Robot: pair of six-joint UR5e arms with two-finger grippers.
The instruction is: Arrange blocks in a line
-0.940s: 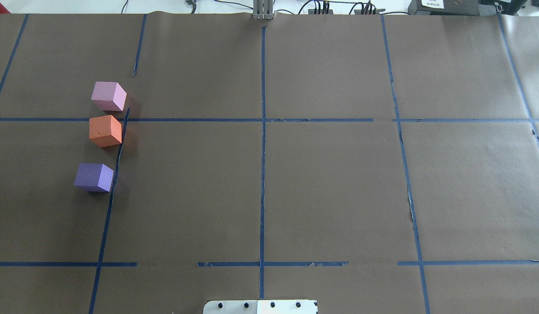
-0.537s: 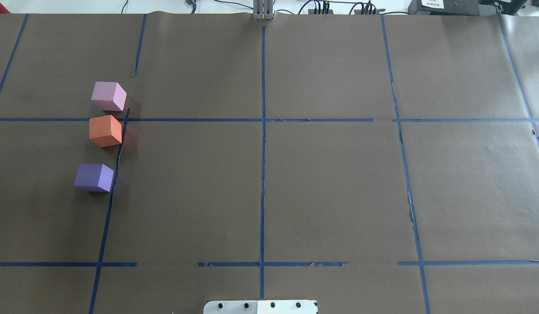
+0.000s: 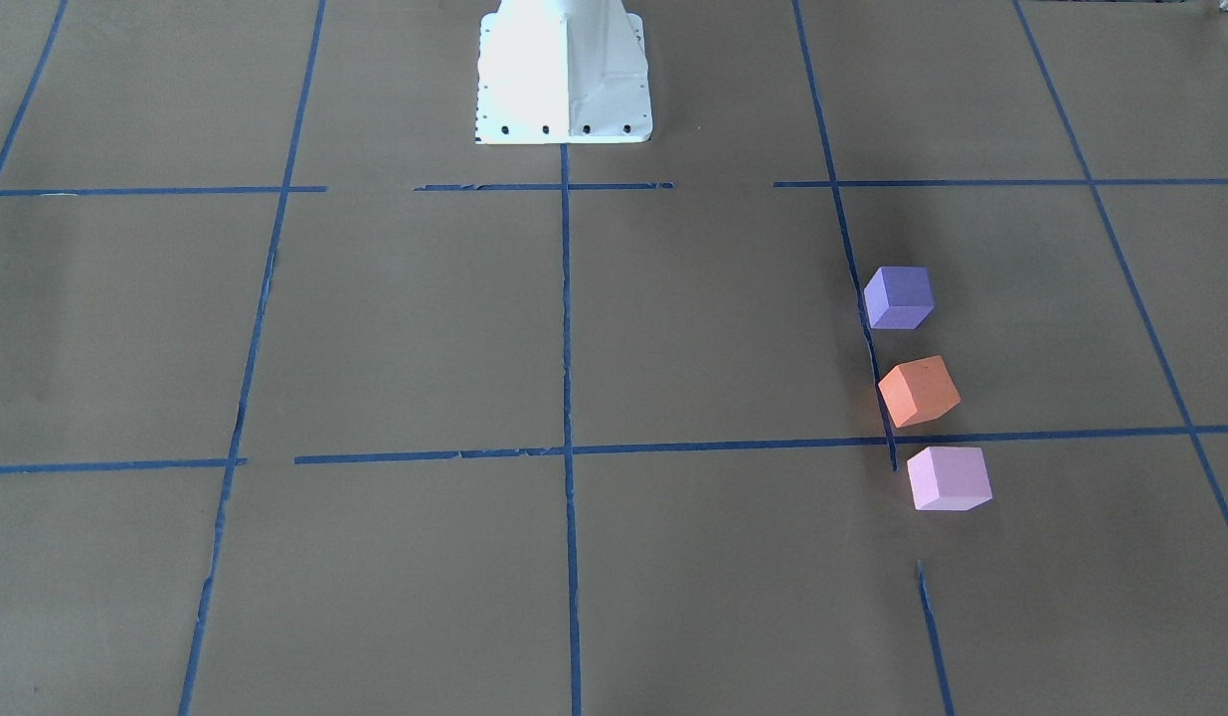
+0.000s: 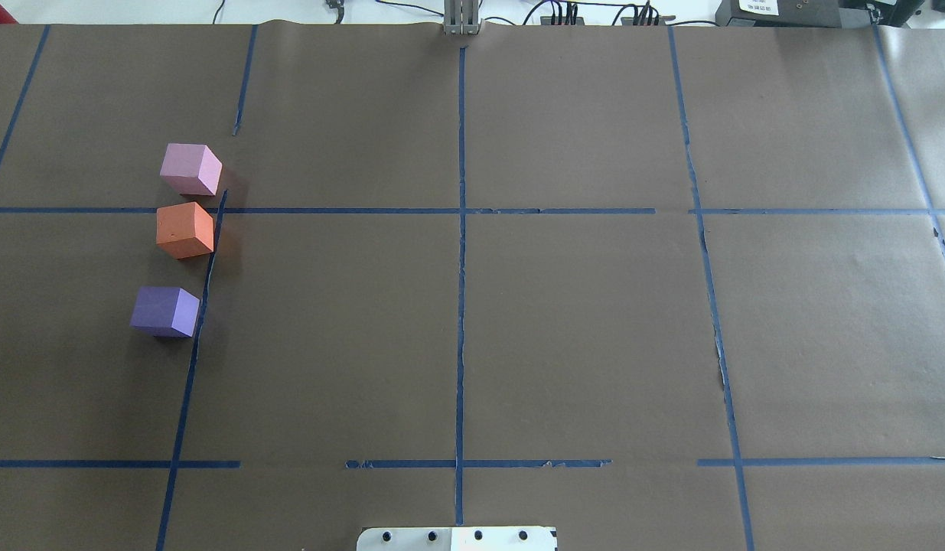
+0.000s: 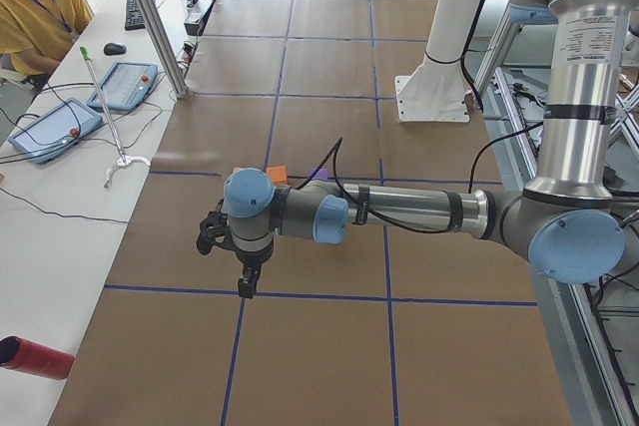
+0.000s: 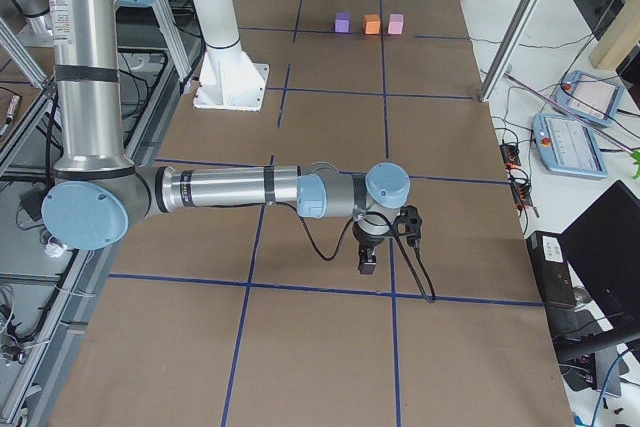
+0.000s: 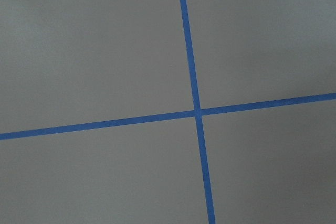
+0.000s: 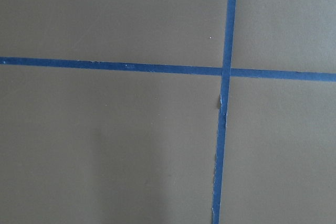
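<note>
The pale pink block (image 4: pixel 190 169), orange block (image 4: pixel 184 229) and violet block (image 4: pixel 164 311) stand in a row on the surface (image 4: pixel 579 321), on the robot's left side, just beside a blue tape line (image 4: pixel 184 390). The orange block is in the middle, touching neither neighbour. The left end effector (image 5: pixel 245 286) and the right end effector (image 6: pixel 367 262) point down, well apart from the blocks. Whether their fingers are spread or closed cannot be told.

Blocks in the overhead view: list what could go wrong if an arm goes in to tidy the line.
1. The orange block sits close to the pink block; a grasp on either may nudge its neighbour out of line.
2. The orange block is turned against the others; a square approach could catch a corner and twist it.
3. The purple block stands farther off; pushing it closer may slide it across the tape line.
</note>
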